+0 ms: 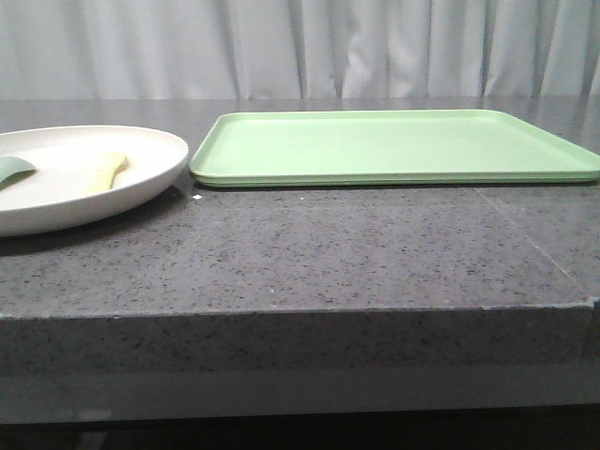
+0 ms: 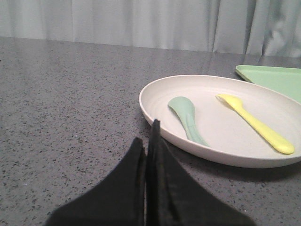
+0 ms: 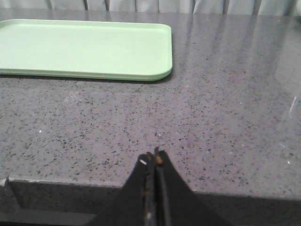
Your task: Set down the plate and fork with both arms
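The cream-white plate lies on the grey stone table at the far left; it also shows in the left wrist view. On it lie the yellow fork, also seen in the front view, and a pale teal-green utensil. My left gripper is shut and empty, its tips just short of the plate's near rim. My right gripper is shut and empty, over the table's front edge, well short of the tray. Neither gripper shows in the front view.
A rectangular light-green tray lies flat to the right of the plate, almost touching its rim; it also shows in the right wrist view. The table's front edge drops off. White curtains hang behind.
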Robot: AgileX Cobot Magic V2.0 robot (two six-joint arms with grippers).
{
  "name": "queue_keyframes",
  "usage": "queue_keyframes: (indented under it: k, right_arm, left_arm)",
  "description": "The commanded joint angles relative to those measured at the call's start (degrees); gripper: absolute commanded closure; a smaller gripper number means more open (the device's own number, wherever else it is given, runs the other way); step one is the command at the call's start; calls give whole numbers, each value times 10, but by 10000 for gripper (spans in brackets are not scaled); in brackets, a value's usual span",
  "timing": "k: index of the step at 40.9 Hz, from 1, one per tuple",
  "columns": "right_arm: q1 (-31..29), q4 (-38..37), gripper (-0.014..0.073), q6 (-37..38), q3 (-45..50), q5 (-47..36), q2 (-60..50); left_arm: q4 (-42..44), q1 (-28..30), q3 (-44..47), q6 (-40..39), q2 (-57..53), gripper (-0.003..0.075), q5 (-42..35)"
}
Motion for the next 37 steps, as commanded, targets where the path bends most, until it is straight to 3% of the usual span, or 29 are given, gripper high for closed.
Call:
queue_keyframes:
  k: [1,20,37]
  right_arm:
    - [-4,0,706,-3,-3,-44,-10]
    - [-4,0,706,-3,-3,-59,-10]
    - [-4,0,706,-3,-26,-86,-10]
  left_arm:
    - [-3,0,1,2,-13,738,-46]
    - [-2,0,1,2,-13,738,-49]
    - [-19,0,1,2,-13,738,-146]
